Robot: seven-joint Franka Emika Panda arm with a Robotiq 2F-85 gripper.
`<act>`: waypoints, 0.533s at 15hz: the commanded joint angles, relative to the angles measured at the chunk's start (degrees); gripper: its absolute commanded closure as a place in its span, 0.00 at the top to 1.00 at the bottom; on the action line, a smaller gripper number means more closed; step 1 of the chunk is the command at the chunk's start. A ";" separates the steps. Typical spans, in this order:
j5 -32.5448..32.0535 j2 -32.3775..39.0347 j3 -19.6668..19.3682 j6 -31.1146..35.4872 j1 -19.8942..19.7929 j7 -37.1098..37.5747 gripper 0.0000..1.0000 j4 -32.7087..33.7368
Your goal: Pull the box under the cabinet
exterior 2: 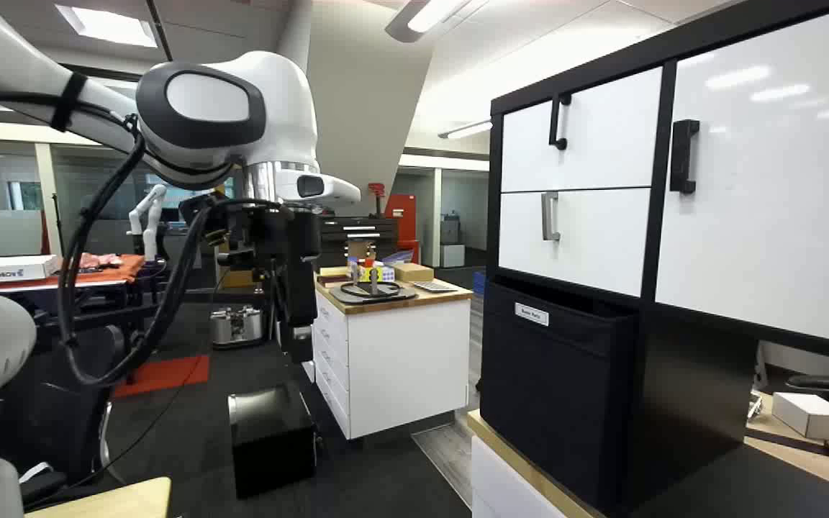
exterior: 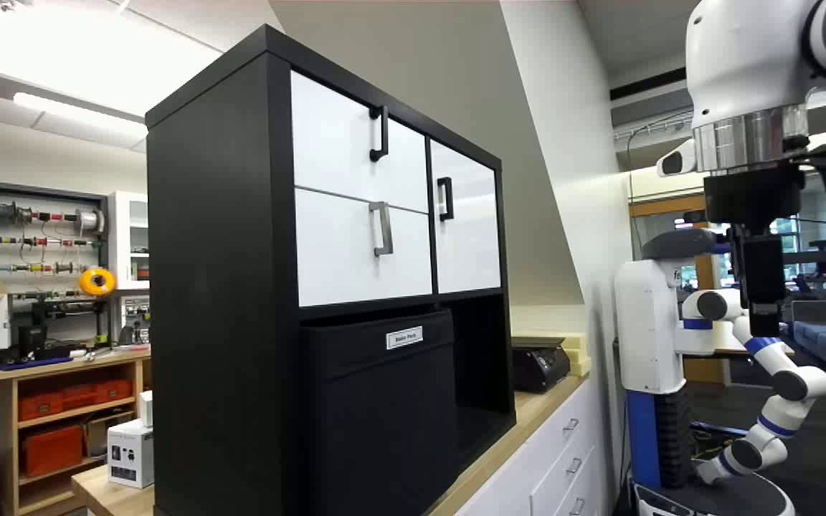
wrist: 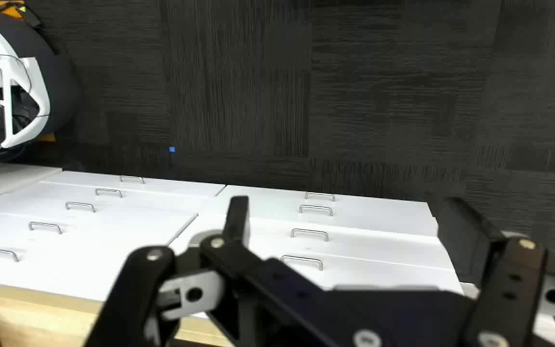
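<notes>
The cabinet (exterior: 219, 251) stands in front of the jaws, well apart from them. It sits on a wooden counter (wrist: 41, 311), whose edge shows off to one side of the jaws in the wrist view, with white drawers (wrist: 85, 260) below.

The box (exterior 2: 555, 396) is in the lower part of the cabinet, well apart from the jaws and touching neither finger. In both exterior views its front seems to stick out past the cabinet's own front, so I judge it partly pulled out; whether that is far enough, I cannot tell.

The gripper (wrist: 347, 224) points down, its jaws spread wide with nothing between them. The step in hand is therefore either the reach for the box or the end of the job. If more pulling is wanted, the next move calls for bringing the jaws across to the box's top edge, one finger inside and one outside, then closing and drawing it straight out.

The label (exterior 2: 532, 314) is high on the box's front; its print is too small to read surely.

The cabinet (exterior 2: 767, 180) runs out of frame in an exterior view. The box's back and inside are hidden, and I cannot pick the box out in the wrist view.
</notes>
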 commanded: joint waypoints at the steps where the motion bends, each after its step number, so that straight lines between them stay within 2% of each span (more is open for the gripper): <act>1: -0.46 0.08 -0.62 -0.21 0.75 0.45 1.00 0.13; 8: -0.39 -0.02 -0.69 0.24 0.88 0.45 1.00 0.03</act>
